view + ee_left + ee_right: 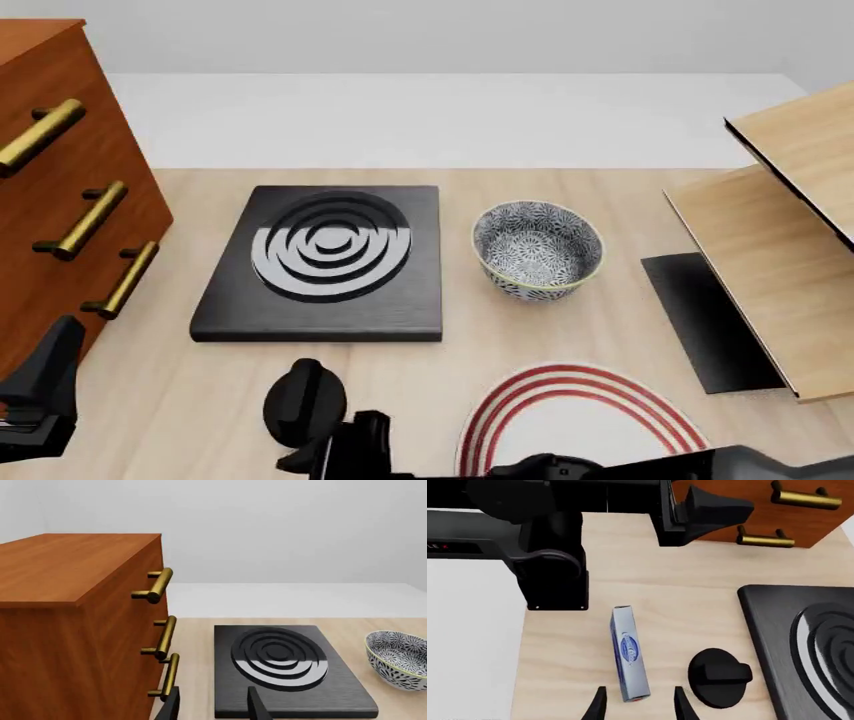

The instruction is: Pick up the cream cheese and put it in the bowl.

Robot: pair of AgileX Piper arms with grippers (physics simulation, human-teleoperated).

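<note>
Pale blue-grey, the cream cheese lies flat on the wooden table in the right wrist view, its dark blue oval logo facing up and a red mark at its near end. The right gripper hangs over that end with its two fingertips spread wide, one on each side of the box and holding nothing. Just beside the box sits a black round knob, and past it lies the edge of a black stove plate. In the front view the box itself is hidden.

One bowl, patterned blue and white with a yellowish-green rim, stands upright and empty just right of the stove plate, well apart from the cream cheese. One white plate with red rings lies nearer the arms.

One brown wooden cabinet stands at the left edge with three brass handles down its front. A light wooden shelf unit and a black mat sit at the right. Behind the pale table the room is plain white floor and grey wall.

The left gripper points toward the cabinet and stove plate, fingers parted and bare.
</note>
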